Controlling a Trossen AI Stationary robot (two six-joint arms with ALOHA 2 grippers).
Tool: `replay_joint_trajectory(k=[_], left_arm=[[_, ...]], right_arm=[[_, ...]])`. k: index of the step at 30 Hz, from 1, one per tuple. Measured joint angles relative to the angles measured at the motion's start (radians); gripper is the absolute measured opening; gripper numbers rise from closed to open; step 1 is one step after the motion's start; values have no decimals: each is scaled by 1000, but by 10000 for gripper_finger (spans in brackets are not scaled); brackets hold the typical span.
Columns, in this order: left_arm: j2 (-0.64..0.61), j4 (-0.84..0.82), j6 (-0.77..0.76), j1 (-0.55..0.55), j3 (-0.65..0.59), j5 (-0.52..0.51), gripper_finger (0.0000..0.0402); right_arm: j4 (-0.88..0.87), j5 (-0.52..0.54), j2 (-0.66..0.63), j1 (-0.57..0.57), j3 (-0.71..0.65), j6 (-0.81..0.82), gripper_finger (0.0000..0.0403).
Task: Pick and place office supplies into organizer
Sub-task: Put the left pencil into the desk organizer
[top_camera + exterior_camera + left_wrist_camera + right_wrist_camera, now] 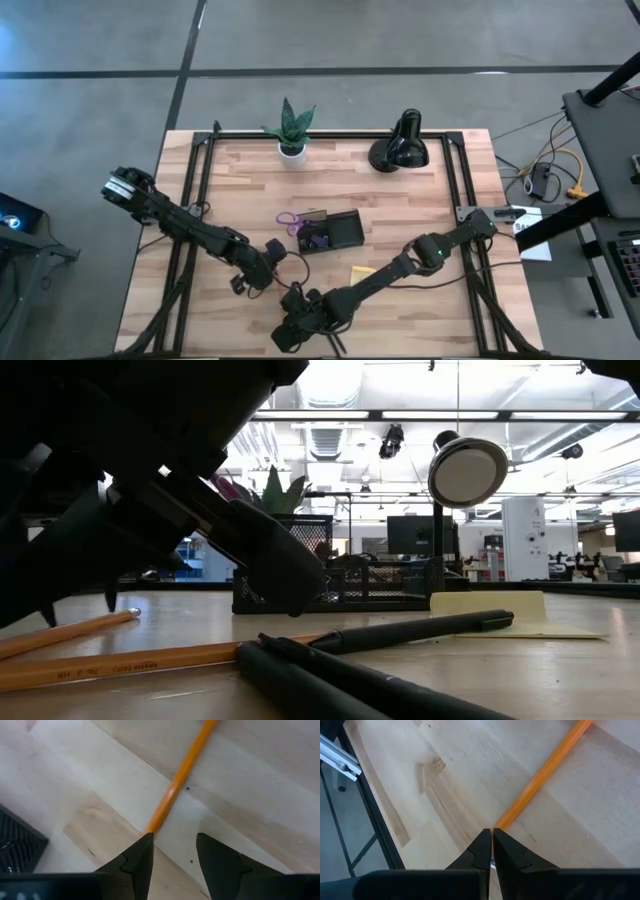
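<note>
My left gripper (250, 280) (175, 837) is open just above the wood near the table's front. An orange pencil (177, 785) lies flat, and its end reaches one fingertip (145, 842). My right gripper (290, 335) (492, 831) is shut at the front edge. Its tips sit at the end of an orange pencil (545, 770) that also lies flat. The low view shows two orange pencils (130, 660) (60, 632) and black pens (400, 630) on the table. The black organizer (330, 232) stands mid-table with purple scissors (290, 220) in it. My left gripper has one fingertip (145, 842) at the pencil's end (152, 826), and the finger hides that end. I cannot tell whether they touch. My right gripper's shut fingertips (482, 840) slant down onto the wood at the other pencil's end (501, 822), which they hide. I cannot tell whether they touch.
A yellow sticky-note pad (362, 272) lies right of the grippers. A potted plant (292, 130) and a black desk lamp (400, 148) stand at the far edge. The table's front edge and its metal frame (340, 757) are close to my right gripper.
</note>
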Motion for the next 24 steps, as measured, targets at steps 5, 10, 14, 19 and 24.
replay_joint_trajectory(k=[5, 10, 14, 19, 24], left_arm=[[-4, -25, -20, 1, 3, -7, 138], [-19, -8, 13, 3, 26, -64, 138], [1, 2, 57, 24, 53, -52, 138], [52, -7, 60, 63, 73, 12, 138], [91, -39, 66, 78, 99, 63, 138]], right_arm=[[0, 0, 0, 0, 0, 0, 11], [-2, 2, 0, 0, 0, 3, 11], [-3, 2, 0, 0, 0, 5, 11], [-3, 2, 0, 0, 0, 8, 11], [-4, 2, 0, 0, 0, 8, 11]])
